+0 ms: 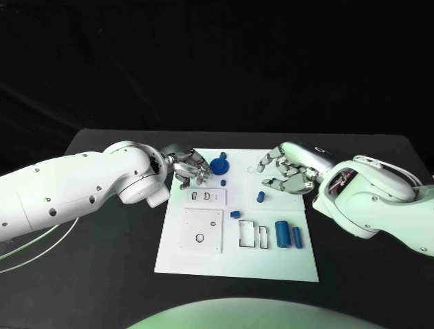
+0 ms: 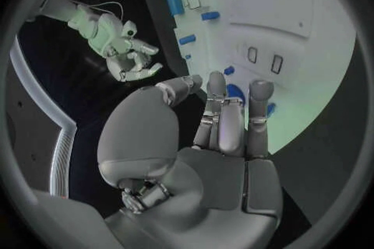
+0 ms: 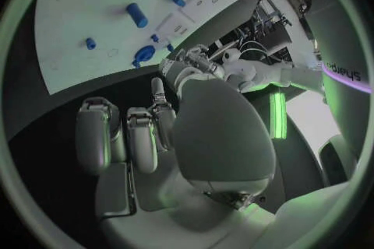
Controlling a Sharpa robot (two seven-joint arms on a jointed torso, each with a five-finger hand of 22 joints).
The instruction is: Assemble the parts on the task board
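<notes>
From the head camera, the task board (image 1: 276, 264) lies mid-table. The left hand (image 1: 190, 166) hovers at its far left corner, fingers loosely curled, holding nothing that I can see. A round blue part (image 1: 220, 168) sits just right of it, nearer this hand than the right hand (image 1: 287, 171).

The left wrist camera shows that part (image 2: 234, 94) just beyond its fingertips (image 2: 217, 84).

The right wrist camera shows its fingers (image 3: 144, 131) apart, empty, off the board's far right edge.

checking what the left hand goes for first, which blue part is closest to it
The small blue part at the task board's far edge, right under the left hand; the other blue parts lie further off.
</notes>
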